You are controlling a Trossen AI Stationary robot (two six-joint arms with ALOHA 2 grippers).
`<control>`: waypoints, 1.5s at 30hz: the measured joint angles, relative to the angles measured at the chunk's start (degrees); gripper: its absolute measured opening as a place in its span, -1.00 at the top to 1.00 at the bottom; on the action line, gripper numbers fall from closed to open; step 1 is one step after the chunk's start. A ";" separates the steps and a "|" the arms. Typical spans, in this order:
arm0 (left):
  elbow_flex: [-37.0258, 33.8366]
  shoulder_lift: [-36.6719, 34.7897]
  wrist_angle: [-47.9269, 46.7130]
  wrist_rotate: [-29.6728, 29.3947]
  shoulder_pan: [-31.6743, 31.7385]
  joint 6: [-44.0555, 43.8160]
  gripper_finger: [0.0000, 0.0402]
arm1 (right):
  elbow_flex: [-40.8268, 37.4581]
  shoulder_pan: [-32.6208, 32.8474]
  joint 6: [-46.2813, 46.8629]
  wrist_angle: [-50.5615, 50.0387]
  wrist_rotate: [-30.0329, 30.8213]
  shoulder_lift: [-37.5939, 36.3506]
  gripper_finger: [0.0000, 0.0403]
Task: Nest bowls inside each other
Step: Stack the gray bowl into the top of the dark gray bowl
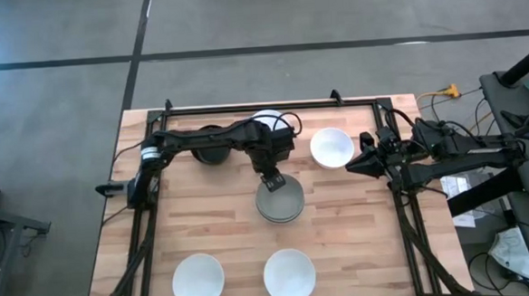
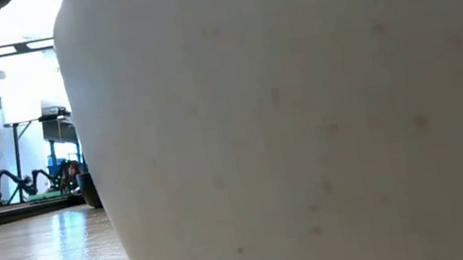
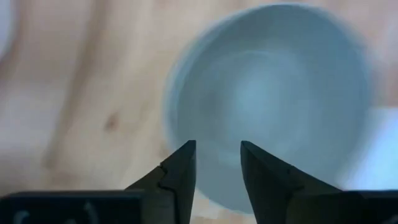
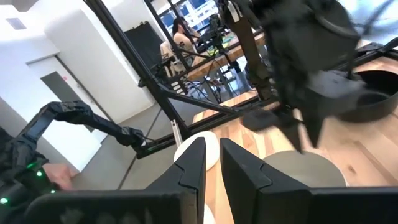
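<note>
We have our left gripper (image 1: 274, 177) hanging over the far rim of the grey-green stack (image 1: 279, 200) at mid-table. Its fingers (image 3: 180, 177) stand a little apart with nothing between them, and the pale hollow of the top bowl (image 3: 267, 99) lies directly beneath the tips. Our right gripper (image 1: 354, 166) waits at the right edge of the table, its fingers nearly together and empty, with 1 white bowl (image 1: 332, 148) just beside it toward the left arm.

From the left gripper, 2 more white bowls (image 1: 198, 280) (image 1: 289, 275) sit well apart on the near side. A dark bowl (image 1: 212, 143) lies beside the arm on the far left side, and another white bowl (image 1: 268, 121) shows partly behind the wrist. In the low view, 1 white bowl wall (image 2: 306, 117) fills nearly the whole picture.

We judge these bowls to be stiff, glazed and smooth, so slippery under hard fingers, and likely to chip if dropped onto one another. They look light enough for 1 gripper. The wall is too wide to span, so the hold we would choose is a pinch on the rim, 1 finger inside and 1 outside, with the bowl lowered level into the stack so it seats rather than tilts.
</note>
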 joint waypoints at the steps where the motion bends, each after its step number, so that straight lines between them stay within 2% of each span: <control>1: -0.18 -0.81 0.92 1.18 -0.54 0.68 0.47 | 0.00 0.00 0.00 -0.02 -0.02 0.00 0.79; 4: -0.49 -1.70 2.45 2.05 -2.51 5.10 0.59 | 0.00 0.00 -0.01 -0.09 -0.01 0.00 0.79; 7: -0.68 -1.56 3.73 2.19 -4.73 10.43 0.82 | 0.00 0.00 -0.02 -0.37 0.00 0.00 0.79; 10: -0.93 -1.36 6.27 2.49 -6.42 11.17 0.97 | -0.01 0.00 0.06 -1.30 0.00 0.00 0.79; 14: -2.25 -1.24 10.21 3.54 -7.27 11.09 0.97 | -0.04 0.00 0.42 -1.70 0.00 0.00 0.79; 23: -8.82 -1.15 18.81 15.23 -7.99 7.35 1.00 | -0.04 0.00 1.73 -1.70 0.00 0.00 0.79; 26: -11.07 -1.15 22.79 17.31 -8.52 5.21 1.00 | -0.04 0.04 1.95 -1.70 0.00 0.00 0.79; 36: -14.49 -1.15 28.26 17.90 -8.99 2.38 1.00 | -0.07 0.04 3.09 -2.81 -0.02 0.00 0.79; 45: -14.78 -1.15 28.06 17.17 -9.03 1.92 1.00 | -0.07 0.04 3.52 -2.99 -0.04 -0.02 0.79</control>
